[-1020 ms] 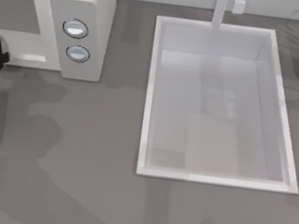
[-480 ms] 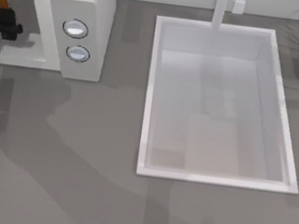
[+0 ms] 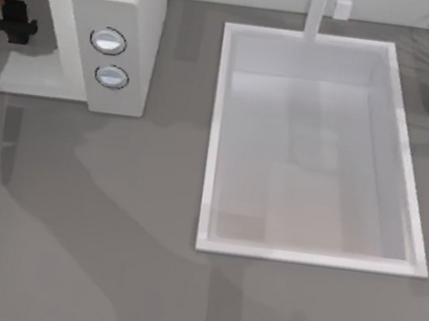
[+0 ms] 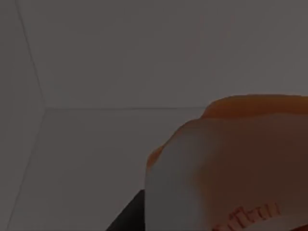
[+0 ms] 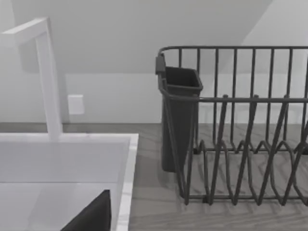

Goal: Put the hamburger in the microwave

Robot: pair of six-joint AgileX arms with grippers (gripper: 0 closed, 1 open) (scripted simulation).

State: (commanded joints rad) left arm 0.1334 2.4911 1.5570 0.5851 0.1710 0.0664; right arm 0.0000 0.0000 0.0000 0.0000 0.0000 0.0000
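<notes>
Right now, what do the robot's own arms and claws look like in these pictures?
The left claw, seen inside the microwave from above, is matte black, blocky, with short stubby parts. The left wrist view is dim and shows a dark black edge low down. A black angular part shows in the right wrist view.

Left pincer (image 3: 8,22) reaches forward at far left.
</notes>
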